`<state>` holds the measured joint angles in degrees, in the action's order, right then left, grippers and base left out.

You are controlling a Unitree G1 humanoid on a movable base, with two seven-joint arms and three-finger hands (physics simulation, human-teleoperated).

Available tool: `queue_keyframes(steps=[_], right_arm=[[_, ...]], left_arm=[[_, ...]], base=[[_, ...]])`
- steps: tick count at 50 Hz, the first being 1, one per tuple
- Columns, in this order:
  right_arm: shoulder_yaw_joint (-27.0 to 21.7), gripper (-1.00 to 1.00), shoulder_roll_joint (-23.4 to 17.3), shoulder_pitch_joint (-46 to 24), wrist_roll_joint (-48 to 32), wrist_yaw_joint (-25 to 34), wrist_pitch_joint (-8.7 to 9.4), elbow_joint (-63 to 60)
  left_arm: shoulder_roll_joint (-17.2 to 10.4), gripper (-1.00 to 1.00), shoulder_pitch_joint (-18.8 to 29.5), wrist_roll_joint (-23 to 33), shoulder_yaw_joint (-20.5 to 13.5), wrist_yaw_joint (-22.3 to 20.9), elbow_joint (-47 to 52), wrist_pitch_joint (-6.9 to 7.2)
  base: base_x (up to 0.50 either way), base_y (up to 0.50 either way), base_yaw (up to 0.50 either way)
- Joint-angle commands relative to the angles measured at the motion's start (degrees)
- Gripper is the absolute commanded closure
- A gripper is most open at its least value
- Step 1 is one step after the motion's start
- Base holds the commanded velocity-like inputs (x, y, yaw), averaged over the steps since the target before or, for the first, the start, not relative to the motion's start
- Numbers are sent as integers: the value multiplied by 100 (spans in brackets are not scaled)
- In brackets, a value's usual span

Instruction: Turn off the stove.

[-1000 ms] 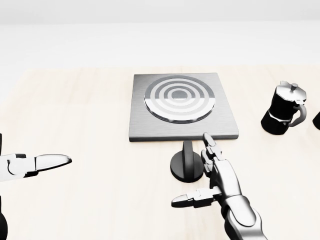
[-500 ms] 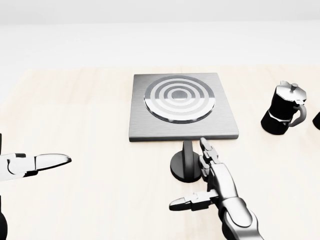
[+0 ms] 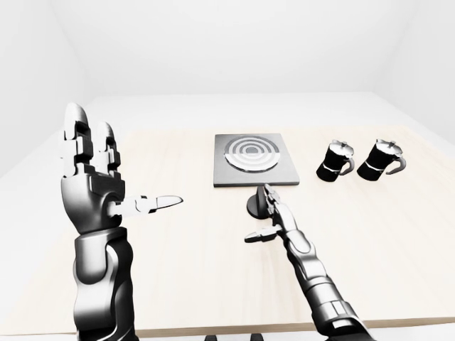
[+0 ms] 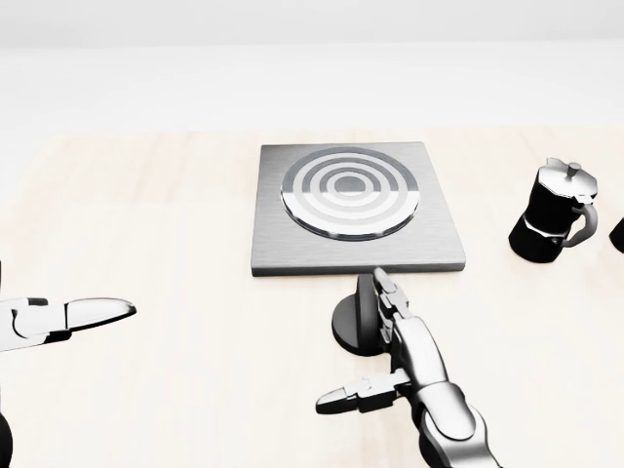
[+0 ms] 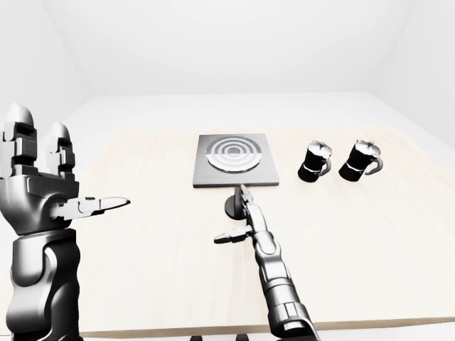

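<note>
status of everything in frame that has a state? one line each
stove: burner bare, on or off cannot be told
stove knob: upright, right hand's fingers alongside it
right hand: open, at knob
left hand: open, raised, holding nothing
two moka pots: upright, lids closed

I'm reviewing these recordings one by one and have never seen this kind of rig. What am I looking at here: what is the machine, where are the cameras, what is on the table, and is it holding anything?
This is a simulator's render of a humanoid robot with two arms and three-finger hands. All three pictures come from cameras on its head, looking out over its own arms; the two eye views are nearly identical.

On the pale wooden table lies a square stove with a ringed burner, and just below it in the head view a dark round knob. Two moka pots stand to the right.

The right hand reaches to the knob, fingers open beside it. The left hand is raised, open, away from everything. Neither hand holds anything.
</note>
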<state>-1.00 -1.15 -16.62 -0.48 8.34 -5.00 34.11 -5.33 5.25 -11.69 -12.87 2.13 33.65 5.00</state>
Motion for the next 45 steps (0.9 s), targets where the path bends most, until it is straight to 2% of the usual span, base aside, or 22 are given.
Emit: queue_keyframes(steps=[1, 9, 19, 27, 34, 40, 45], right_arm=[[622, -100, 563, 289, -271, 235, 0, -139], [1069, -100, 889, 585, -578, 244, 0, -638], [1509, -100, 1017, 1139, -676, 225, 0, -1384], [1736, -100, 1008, 1148, -676, 317, 448, -2000], [1555, -100, 1049, 717, -677, 401, 579, -1948], [1500, -100, 1010, 748, -687, 405, 528, -1973], [1570, -100, 1031, 794, -732, 394, 557, -2054]], left_arm=[[2, -100, -33, -17, -22, -8, -60, 0], [-47, -100, 11, -88, -111, 8, -118, 0], [-73, -100, 6, -120, -158, 47, -203, 0], [-65, -100, -8, -150, -165, 70, -150, 0], [-71, -100, -38, -144, -195, 58, -187, 0], [-51, -100, -54, -126, -154, 58, -204, 0], [-53, -100, -51, -137, -167, 50, -181, 0]], base=[[0, 0, 0], [0, 0, 0], [0, 0, 0], [0, 0, 0], [0, 0, 0], [0, 0, 0], [0, 0, 0]])
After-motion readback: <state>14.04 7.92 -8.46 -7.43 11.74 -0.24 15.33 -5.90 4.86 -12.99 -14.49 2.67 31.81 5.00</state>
